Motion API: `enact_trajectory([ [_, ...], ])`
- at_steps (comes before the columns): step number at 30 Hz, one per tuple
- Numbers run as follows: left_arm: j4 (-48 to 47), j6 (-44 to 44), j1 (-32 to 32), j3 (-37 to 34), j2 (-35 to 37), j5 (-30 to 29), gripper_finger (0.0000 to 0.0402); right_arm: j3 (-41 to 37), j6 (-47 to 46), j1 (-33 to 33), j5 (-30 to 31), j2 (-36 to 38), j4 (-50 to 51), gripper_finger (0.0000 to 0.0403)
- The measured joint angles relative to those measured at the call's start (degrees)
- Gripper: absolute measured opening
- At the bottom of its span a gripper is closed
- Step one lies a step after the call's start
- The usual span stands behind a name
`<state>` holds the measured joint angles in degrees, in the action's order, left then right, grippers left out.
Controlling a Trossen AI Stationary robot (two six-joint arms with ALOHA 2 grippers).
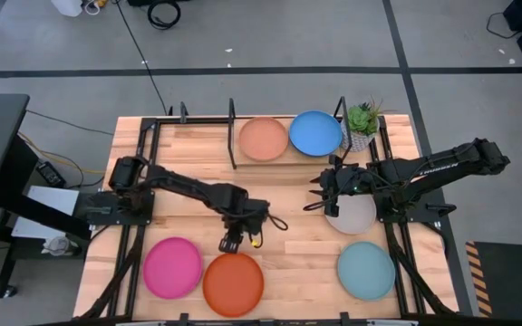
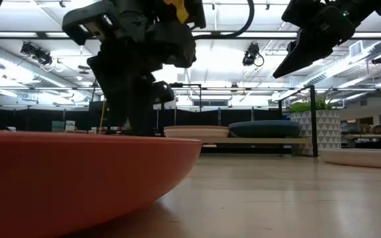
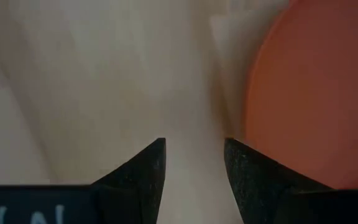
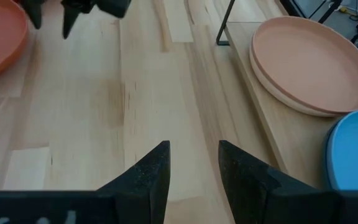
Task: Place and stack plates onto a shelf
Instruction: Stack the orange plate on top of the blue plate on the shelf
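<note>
My left gripper [image 1: 231, 241] is open and points down at the table just beyond the far rim of the orange plate [image 1: 233, 283]. In the left wrist view, bare wood shows between its fingers and the orange plate [image 3: 316, 93] lies to one side. My right gripper [image 1: 320, 192] is open and hovers above the table, in front of the shelf [image 1: 234, 161]. A tan plate [image 1: 263, 139] and a blue plate [image 1: 315, 133] lie flat on the shelf's wood base. The magenta plate [image 1: 173, 267], the light teal plate [image 1: 366, 270] and a pale grey plate [image 1: 352, 215] lie flat on the table.
A small potted plant [image 1: 362, 124] stands at the shelf's right end. The shelf's black upright posts [image 4: 227, 25] rise beside the tan plate [image 4: 309, 62]. The pale grey plate lies partly under my right arm. Bare wood shows at the table's middle [image 1: 288, 226].
</note>
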<state>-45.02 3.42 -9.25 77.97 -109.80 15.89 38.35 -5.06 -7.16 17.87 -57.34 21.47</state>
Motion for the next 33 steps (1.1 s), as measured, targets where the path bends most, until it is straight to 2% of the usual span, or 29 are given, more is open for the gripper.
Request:
enact_trajectory([
  [4,4.2,-3.4,-1.0,-2.2,0.0,2.8,0.0171,0.0,0.5,0.0,0.0,0.0,-0.3,0.0142],
  [13,9.0,-10.3,-1.6,-6.5,0.0,4.8,0.0171,0.0,1.1,0.0,0.0,0.0,-0.3,0.0142],
  [24,9.5,-13.4,-5.5,-6.7,0.0,5.0,0.0171,0.0,1.2,0.1,0.0,0.0,-0.4,0.0142],
  [33,8.9,-13.7,-5.7,-6.6,3.0,5.3,0.0171,0.0,1.2,0.1,0.0,0.0,-0.6,0.0142],
])
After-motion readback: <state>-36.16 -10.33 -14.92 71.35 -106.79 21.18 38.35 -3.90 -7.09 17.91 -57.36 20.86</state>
